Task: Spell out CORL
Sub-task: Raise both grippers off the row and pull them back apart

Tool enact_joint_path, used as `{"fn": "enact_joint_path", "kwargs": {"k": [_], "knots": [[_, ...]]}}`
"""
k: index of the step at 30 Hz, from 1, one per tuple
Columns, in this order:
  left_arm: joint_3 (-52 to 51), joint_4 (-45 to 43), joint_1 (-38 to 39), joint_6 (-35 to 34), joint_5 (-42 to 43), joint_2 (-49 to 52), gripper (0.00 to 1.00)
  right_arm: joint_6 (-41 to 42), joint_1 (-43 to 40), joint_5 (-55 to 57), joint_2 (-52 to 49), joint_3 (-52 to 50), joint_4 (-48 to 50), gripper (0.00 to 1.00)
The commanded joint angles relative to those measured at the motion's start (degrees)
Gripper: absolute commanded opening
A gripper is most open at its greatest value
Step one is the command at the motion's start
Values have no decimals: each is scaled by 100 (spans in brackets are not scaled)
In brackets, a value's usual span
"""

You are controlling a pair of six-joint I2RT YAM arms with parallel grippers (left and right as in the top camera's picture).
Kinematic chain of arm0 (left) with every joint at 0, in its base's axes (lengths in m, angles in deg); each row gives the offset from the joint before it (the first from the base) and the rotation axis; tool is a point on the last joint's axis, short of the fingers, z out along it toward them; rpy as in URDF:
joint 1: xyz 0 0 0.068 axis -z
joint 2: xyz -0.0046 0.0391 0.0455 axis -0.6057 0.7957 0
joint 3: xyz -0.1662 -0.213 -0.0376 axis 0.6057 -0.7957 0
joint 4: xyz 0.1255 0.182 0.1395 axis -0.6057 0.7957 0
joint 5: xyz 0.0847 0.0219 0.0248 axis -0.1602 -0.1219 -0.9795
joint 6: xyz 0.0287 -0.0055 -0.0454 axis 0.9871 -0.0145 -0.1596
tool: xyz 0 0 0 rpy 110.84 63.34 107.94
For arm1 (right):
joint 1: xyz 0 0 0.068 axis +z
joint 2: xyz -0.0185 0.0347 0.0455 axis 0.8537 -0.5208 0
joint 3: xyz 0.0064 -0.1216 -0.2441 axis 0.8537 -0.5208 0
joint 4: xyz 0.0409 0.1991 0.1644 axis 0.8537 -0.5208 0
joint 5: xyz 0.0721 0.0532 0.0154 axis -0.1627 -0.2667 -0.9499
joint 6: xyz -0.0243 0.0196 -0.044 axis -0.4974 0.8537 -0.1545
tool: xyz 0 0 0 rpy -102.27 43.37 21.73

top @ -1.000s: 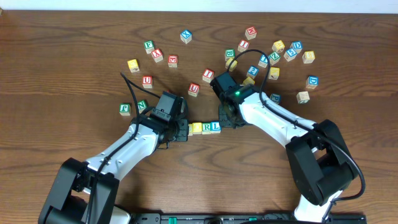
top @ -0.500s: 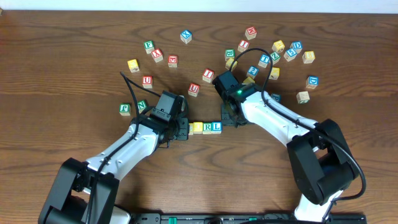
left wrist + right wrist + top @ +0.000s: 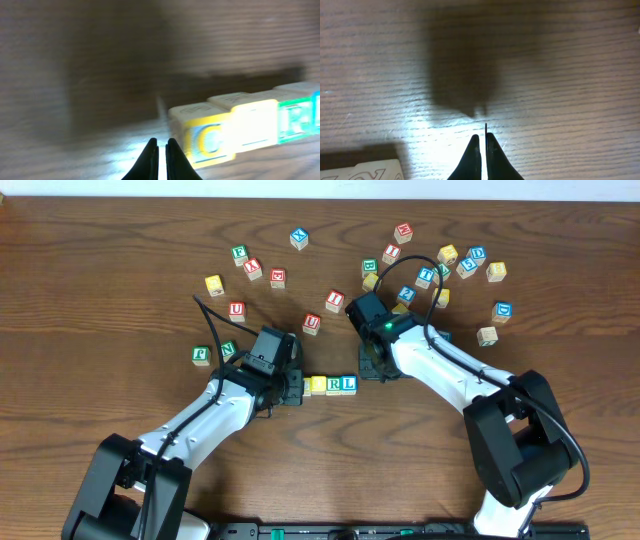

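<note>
The row of letter blocks [image 3: 332, 385] lies on the wooden table [image 3: 100, 300], near its middle, between the two grippers. From overhead, four of its blocks show: a partly hidden pale block at its left end, then a yellow block, then the green R block [image 3: 333, 385], then the blue L block [image 3: 348, 384], all touching side by side.

The left wrist view shows the row from low down. A yellow-edged C block [image 3: 205, 141] is nearest, the next block [image 3: 255, 125] is washed out by glare so its letter cannot be read, and the R block [image 3: 295, 117] follows.

The left gripper [image 3: 293, 390] [image 3: 160, 150] sits just beside the row's left end, its fingertips pressed together with nothing between them. The right gripper [image 3: 372, 370] [image 3: 481, 145] stands just beside the row's right end, a little behind it, clenched and empty over bare wood. The corner of a pale block [image 3: 360, 172] shows at the lower left of its wrist view.

Loose blocks [image 3: 312, 323] lie scattered behind the row, well apart from it.
</note>
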Motion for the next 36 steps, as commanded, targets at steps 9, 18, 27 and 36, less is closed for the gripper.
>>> {"fn": "enact_joint_path", "kwargs": {"k": [9,18,27,36], "knots": [[96,352,-7,-208,-809,15,7,-264,-557,190,-28,-26,339,1],[833,330,-7,214,-809,9,7,-426,-1036,111,-28,-26,688,1],[1187,173,-4,236,-251,22,7,-490,-1062,107,-28,-26,772,1],[1187,-92,-4,232,17,192,7,-490,-1062,107,-28,-26,835,1]]}}
